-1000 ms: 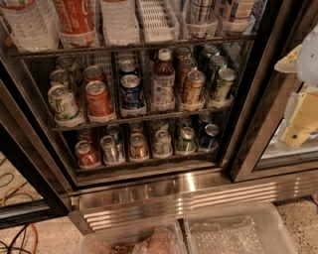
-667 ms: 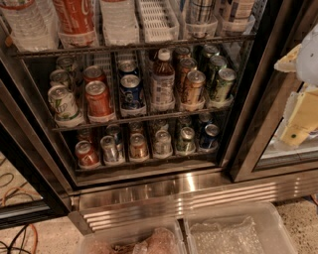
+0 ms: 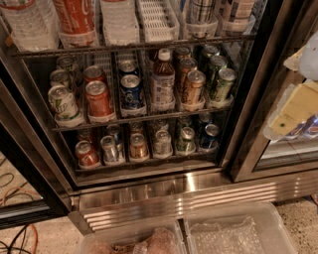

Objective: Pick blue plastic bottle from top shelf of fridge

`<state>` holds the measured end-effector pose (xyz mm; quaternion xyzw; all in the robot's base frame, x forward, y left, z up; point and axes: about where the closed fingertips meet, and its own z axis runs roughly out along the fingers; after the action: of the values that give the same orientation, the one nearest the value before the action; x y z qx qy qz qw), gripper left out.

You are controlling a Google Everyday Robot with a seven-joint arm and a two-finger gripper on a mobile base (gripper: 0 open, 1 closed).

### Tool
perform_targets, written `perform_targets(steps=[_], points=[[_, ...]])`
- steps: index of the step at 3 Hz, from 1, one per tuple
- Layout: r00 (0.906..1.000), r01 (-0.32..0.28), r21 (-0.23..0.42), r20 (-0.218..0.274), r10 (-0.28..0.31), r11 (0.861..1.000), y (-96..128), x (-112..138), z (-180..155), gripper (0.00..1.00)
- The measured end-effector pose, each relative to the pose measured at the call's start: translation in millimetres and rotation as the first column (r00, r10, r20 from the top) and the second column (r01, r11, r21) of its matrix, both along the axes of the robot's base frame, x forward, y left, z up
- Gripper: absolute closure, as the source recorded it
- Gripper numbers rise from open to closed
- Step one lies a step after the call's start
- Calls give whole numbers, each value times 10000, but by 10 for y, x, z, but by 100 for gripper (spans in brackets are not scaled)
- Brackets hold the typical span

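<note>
The fridge [image 3: 198, 196] stands open in front of me, with its ribbed steel base low in the camera view. The top shelf [image 3: 134, 47] runs along the upper edge, a dark wire rack with white slotted lane trays [image 3: 156, 20]. The blue plastic bottle [image 3: 201, 10] stands on it right of centre; only its lower part with the plaid label shows, and its top is cut off by the frame. A second bottle [image 3: 238, 10] stands to its right. My gripper is in view at the right edge.
A red Coca-Cola bottle [image 3: 74, 15] and a clear water bottle [image 3: 25, 22] stand at the shelf's left. The lower racks hold cans and a small brown bottle [image 3: 163, 79]. Two clear plastic bins [image 3: 228, 233] lie on the floor. Cables [image 3: 15, 198] lie at left. The right door frame [image 3: 258, 124] is close.
</note>
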<state>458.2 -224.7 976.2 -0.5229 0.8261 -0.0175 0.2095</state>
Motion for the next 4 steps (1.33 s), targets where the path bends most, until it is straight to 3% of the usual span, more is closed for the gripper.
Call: perform_targets(steps=[1, 2, 3, 4], points=[[9946, 934, 745, 383, -964, 9928, -27, 76, 23, 0], [9885, 1131, 1308, 854, -1249, 9849, -2, 125, 154, 0], [9882, 1126, 1331, 882, -1250, 9847, 4, 129, 161, 0], [9840, 1268, 1907, 997, -1477, 9734, 11, 147, 196, 0]])
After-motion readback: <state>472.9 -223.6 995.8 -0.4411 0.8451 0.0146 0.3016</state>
